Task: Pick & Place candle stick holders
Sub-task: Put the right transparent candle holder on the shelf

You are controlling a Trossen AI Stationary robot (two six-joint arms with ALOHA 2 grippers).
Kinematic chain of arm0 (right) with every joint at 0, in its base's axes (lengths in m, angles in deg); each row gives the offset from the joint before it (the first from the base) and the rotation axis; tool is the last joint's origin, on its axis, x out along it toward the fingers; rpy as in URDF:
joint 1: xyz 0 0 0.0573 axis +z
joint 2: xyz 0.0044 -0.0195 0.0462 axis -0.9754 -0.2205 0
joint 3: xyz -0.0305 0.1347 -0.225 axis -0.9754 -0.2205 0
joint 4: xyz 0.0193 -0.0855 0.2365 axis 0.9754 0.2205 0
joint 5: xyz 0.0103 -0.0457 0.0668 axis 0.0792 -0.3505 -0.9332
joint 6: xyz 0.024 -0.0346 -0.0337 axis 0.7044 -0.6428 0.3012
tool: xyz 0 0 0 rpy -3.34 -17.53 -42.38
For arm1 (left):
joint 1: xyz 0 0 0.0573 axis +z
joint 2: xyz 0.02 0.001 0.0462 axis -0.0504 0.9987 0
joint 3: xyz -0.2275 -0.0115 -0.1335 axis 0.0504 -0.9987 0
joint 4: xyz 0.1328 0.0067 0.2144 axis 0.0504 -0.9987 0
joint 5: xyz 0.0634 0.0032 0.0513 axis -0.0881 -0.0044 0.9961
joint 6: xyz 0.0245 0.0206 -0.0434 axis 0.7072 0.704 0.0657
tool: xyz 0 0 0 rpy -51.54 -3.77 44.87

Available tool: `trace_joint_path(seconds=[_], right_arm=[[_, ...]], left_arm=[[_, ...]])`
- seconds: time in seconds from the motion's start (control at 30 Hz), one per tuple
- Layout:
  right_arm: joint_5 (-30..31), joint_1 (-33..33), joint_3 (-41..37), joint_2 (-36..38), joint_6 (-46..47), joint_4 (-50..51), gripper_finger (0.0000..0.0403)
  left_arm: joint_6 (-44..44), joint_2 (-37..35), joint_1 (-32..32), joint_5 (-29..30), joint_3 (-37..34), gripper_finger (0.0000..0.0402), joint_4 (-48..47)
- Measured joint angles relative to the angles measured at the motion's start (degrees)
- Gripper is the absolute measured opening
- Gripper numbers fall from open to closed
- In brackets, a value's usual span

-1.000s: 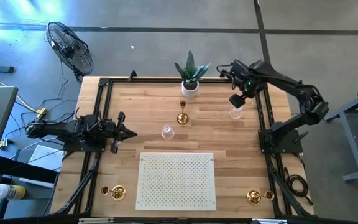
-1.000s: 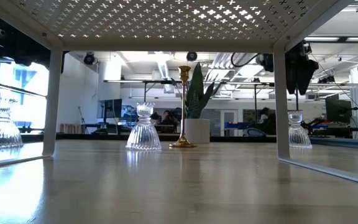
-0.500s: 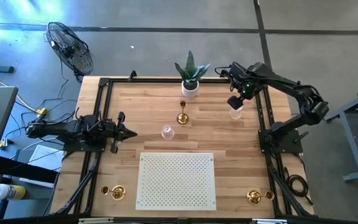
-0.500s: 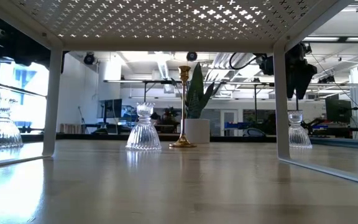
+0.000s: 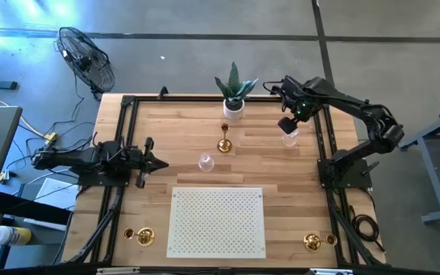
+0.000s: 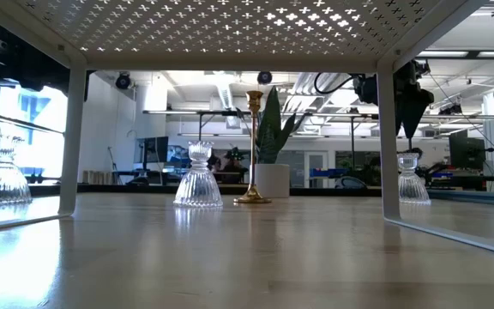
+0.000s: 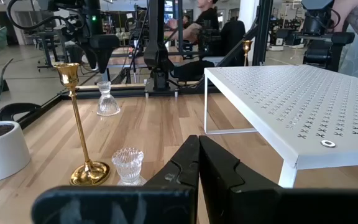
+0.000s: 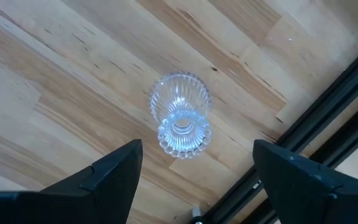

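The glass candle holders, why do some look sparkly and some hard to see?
In the right wrist view the ribbed clear glass candle holder glints bright between the open right hand's fingers. In the low view the ribbed glass holder shines against the lit room behind. In the high view the clear holder nearly melts into the pale wooden table.

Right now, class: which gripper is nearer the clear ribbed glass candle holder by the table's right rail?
Right. The right gripper hovers open just above the glass holder; the left gripper rests shut across the table.
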Motion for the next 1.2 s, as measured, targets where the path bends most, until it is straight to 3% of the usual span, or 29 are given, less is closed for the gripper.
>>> trace_joint_path(seconds=[0.6, 1.2], right_arm=[[0.61, 0.0, -0.26, 0.07, 0.28, -2.64, 0.0298], [-0.45, 0.14, -9.56, 0.09, -1.41, -8.24, 0.0298]], left_arm=[[0.0, 0.0, 0.02, 0.02, 0.02, 0.0001, 0.0], [-0.01, 0.01, 0.01, 0.02, 0.02, 0.0001, 0.0]])
